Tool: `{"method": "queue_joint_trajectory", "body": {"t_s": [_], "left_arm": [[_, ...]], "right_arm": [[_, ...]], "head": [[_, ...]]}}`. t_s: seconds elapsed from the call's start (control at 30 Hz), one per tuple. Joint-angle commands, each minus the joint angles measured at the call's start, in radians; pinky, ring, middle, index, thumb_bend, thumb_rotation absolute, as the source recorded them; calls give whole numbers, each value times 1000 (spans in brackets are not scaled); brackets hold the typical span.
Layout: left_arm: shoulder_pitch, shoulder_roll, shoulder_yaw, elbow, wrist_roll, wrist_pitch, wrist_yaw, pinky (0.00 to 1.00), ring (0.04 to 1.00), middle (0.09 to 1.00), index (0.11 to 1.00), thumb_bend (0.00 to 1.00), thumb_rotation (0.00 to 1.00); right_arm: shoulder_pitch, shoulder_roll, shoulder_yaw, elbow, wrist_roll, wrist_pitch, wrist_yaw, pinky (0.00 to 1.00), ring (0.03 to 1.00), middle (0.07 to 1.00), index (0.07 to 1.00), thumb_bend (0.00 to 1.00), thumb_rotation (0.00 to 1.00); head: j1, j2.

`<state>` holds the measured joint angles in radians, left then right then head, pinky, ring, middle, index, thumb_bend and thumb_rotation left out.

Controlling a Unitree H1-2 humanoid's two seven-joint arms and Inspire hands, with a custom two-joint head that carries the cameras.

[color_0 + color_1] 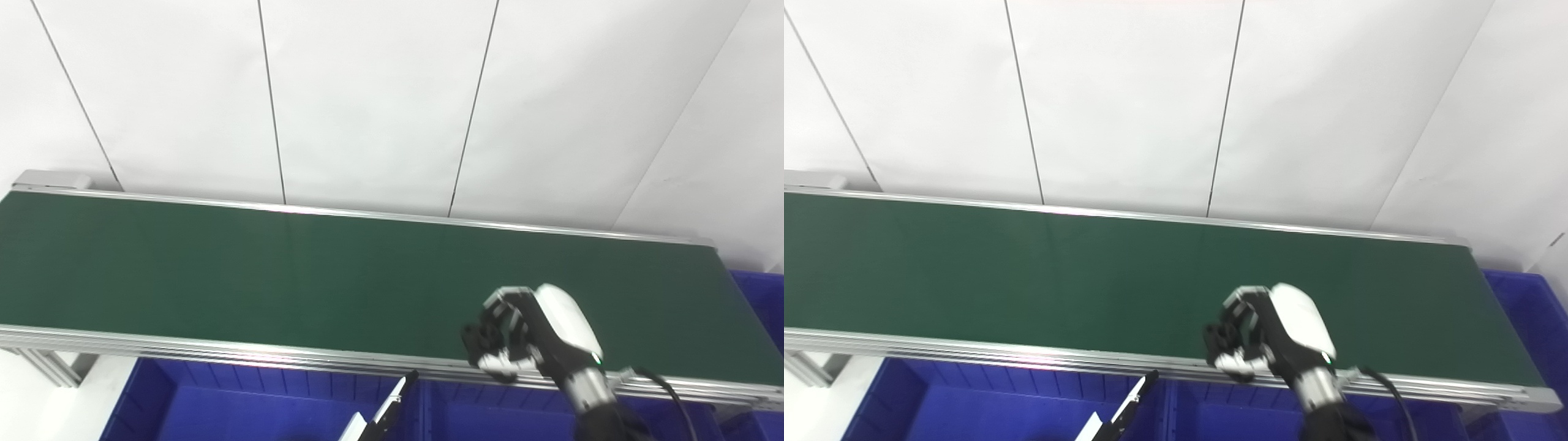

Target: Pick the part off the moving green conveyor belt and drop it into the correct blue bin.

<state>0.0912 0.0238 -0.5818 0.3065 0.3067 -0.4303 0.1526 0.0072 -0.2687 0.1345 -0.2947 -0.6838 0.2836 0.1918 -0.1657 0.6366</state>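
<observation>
- Right hand [531, 331], white-backed with black fingers, hovers over the near edge of the flat green conveyor belt [306, 282], curled around something dark; cannot identify it as the part.
- Left hand [383, 416]: only a fingertip visible below the belt, above the blue plastic bins [245, 404]; state unclear.

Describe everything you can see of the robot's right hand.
The right hand has a glossy white back shell, black fingers and a metal wrist with a black cable. A small green light shows near the wrist. Its fingers are curled around a small black part, held over the near edge of the green conveyor belt, above the blue bins.
</observation>
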Motion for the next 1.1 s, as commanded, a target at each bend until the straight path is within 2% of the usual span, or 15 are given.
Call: {"method": "queue_joint_trajectory", "body": {"t_s": [0.0, 0.07, 0.17, 0.3, 0.5, 0.63, 0.67, 0.7, 0.73, 0.77, 0.8, 0.9, 1.03, 1.07], "left_arm": [[5, -14, 18, -56, 14, -18, -22, 1000, 1000, 1000, 1000, 751, 802], [18, -19, 36, -94, 9, 7, -39, 1000, 1000, 1000, 1000, 749, 811], [31, -22, 64, -149, 4, 41, -63, 1000, 1000, 1000, 1000, 737, 805], [39, -29, 96, -197, 4, 73, -83, 1000, 1000, 1000, 1000, 736, 810], [52, -29, 137, -253, -29, 122, -130, 1000, 1000, 1000, 1000, 739, 826], [64, -22, 156, -280, -46, 138, -161, 1000, 1000, 1000, 1000, 740, 820], [67, -21, 160, -283, -48, 138, -166, 1000, 1000, 1000, 1000, 739, 818], [69, -21, 163, -284, -45, 139, -169, 1000, 1000, 1000, 1000, 738, 818], [70, -20, 166, -286, -43, 141, -173, 1000, 1000, 1000, 1000, 739, 822], [71, -19, 168, -286, -43, 141, -177, 1000, 1000, 1000, 1000, 741, 824], [72, -19, 171, -285, -42, 139, -179, 1000, 1000, 1000, 1000, 740, 822], [76, -17, 176, -287, -39, 137, -183, 1000, 1000, 1000, 1000, 735, 816], [80, -16, 180, -288, -39, 135, -188, 1000, 1000, 1000, 1000, 736, 812], [82, -16, 181, -285, -38, 129, -187, 1000, 1000, 1000, 1000, 736, 811]], "right_arm": [[37, -12, -24, -17, 29, -44, -41, 264, 351, 427, 525, 521, 0], [72, -10, -30, 5, 40, -56, -62, 303, 388, 440, 523, 522, 0], [102, -5, -27, 57, 52, -63, -88, 303, 389, 438, 524, 522, 0], [102, 8, -5, 128, 37, -36, -109, 309, 393, 442, 524, 522, 0], [88, 29, 42, 250, 10, -41, -159, 290, 383, 430, 519, 524, 0], [84, 34, 63, 286, 35, -27, -136, 311, 406, 427, 522, 522, 0], [82, 32, 69, 298, 44, -31, -128, 412, 503, 461, 513, 523, 0], [78, 22, 80, 317, 51, -52, -125, 473, 572, 588, 506, 516, 60], [74, 14, 91, 332, 49, -67, -128, 608, 707, 728, 672, 582, 63], [72, 9, 99, 343, 50, -84, -136, 744, 828, 840, 797, 623, 137], [70, 6, 106, 347, 47, -93, -145, 805, 882, 888, 851, 636, 195], [75, 3, 127, 326, 25, -84, -158, 967, 989, 976, 931, 670, 455], [89, -4, 143, 300, 15, -68, -144, 991, 1000, 998, 978, 706, 562], [98, -2, 142, 295, 14, -82, -161, 993, 1000, 999, 983, 709, 570]], "head": [[3, 26], [5, 57], [5, 98], [-9, 152], [-45, 172], [-61, 168], [-62, 166], [-62, 165], [-62, 162], [-62, 160], [-61, 157], [-58, 148], [-58, 132], [-57, 117]]}}
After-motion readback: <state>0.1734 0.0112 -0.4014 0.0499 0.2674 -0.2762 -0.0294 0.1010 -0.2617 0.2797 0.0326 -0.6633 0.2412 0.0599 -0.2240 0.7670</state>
